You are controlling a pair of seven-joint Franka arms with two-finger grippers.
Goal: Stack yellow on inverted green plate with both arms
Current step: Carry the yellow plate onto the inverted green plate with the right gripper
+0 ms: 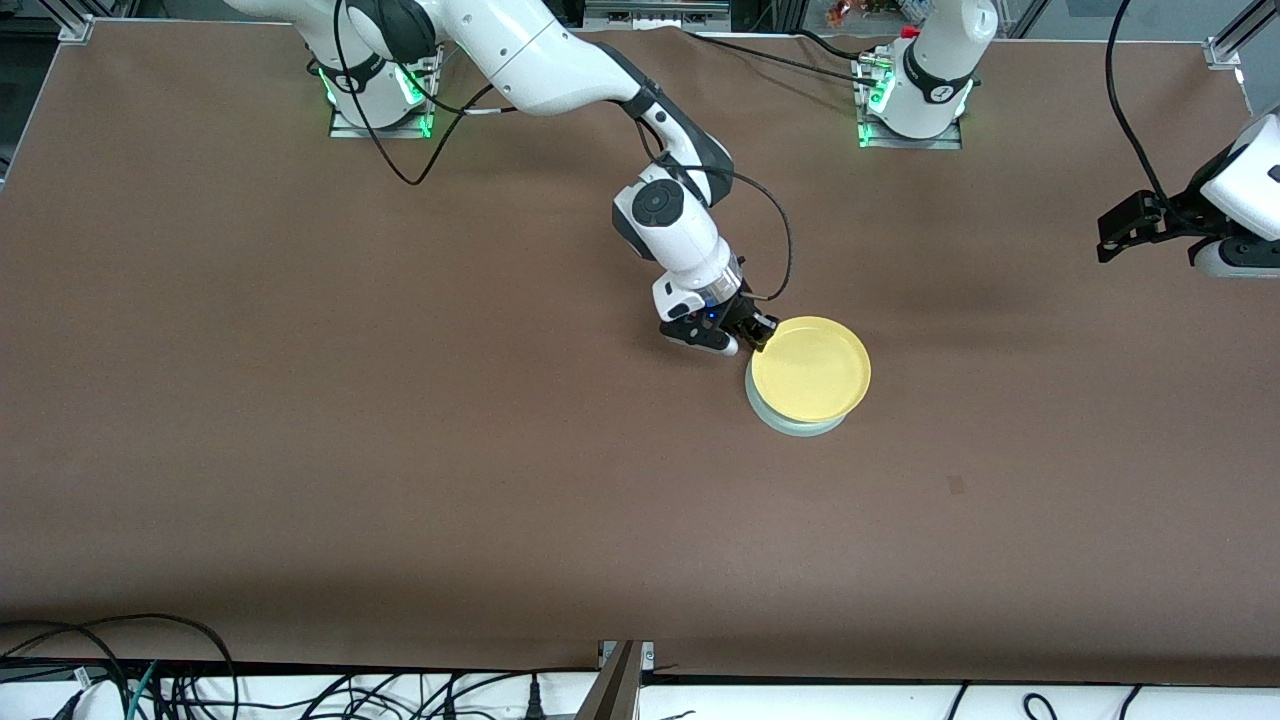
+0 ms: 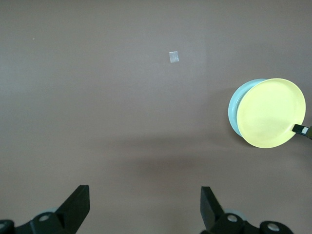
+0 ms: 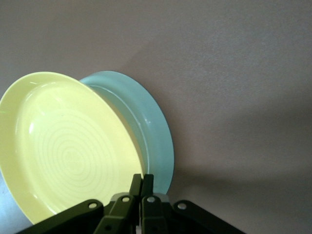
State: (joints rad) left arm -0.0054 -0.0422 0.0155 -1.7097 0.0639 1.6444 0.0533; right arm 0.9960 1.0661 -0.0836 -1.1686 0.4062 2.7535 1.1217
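Note:
The yellow plate [image 1: 810,368] rests tilted on the pale green plate [image 1: 790,425], which lies on the table with only its edge showing from under it. My right gripper [image 1: 758,335] is shut on the yellow plate's rim at the side toward the right arm's end. In the right wrist view the gripper [image 3: 142,181] pinches the yellow plate [image 3: 68,146], with the green plate [image 3: 153,131] just below it. My left gripper [image 1: 1112,238] waits open and empty in the air at the left arm's end of the table. Its view shows the gripper [image 2: 144,197], the yellow plate [image 2: 273,113] and the green plate [image 2: 236,107].
A small pale patch [image 1: 957,485] marks the brown table nearer the front camera than the plates; it also shows in the left wrist view [image 2: 174,57]. Cables lie along the table's front edge [image 1: 150,660].

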